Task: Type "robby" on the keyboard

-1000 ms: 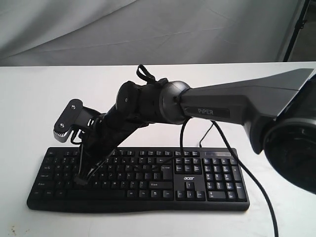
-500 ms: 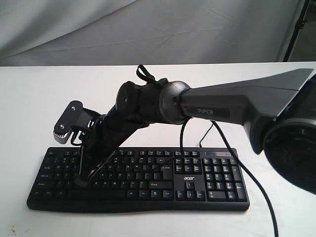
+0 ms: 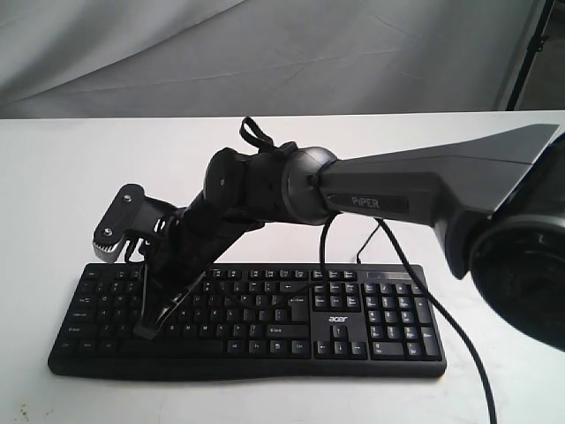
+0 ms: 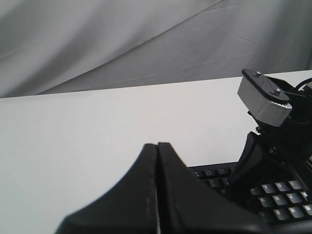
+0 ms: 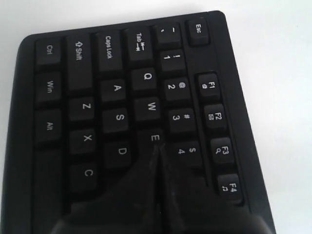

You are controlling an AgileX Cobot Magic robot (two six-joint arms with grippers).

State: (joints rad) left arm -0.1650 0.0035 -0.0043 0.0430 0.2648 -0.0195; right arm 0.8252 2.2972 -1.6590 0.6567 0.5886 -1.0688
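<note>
The black keyboard (image 3: 265, 305) with a white acer logo lies across the front of the white table. My right arm reaches over it from the right, and the right gripper (image 3: 146, 331) is shut, its tip down on the left-hand letter keys. In the right wrist view the right gripper (image 5: 157, 147) is shut and empty, its point beside the E key (image 5: 154, 138) and the 4 key; the keys under the fingers are hidden. The left gripper (image 4: 157, 145) is shut and empty, held above the table beside the keyboard's (image 4: 214, 173) corner.
A black arm cable (image 3: 468, 344) hangs over the keyboard's right part and runs off the table's front. The keyboard's thin cable (image 3: 371, 238) leads back behind it. The right arm's grey wrist camera (image 4: 265, 100) stands near the left gripper. Grey cloth backs the table.
The right gripper's tip has dropped slightly toward the keys and its wrist has tilted a little lower. The keyboard has not moved.
</note>
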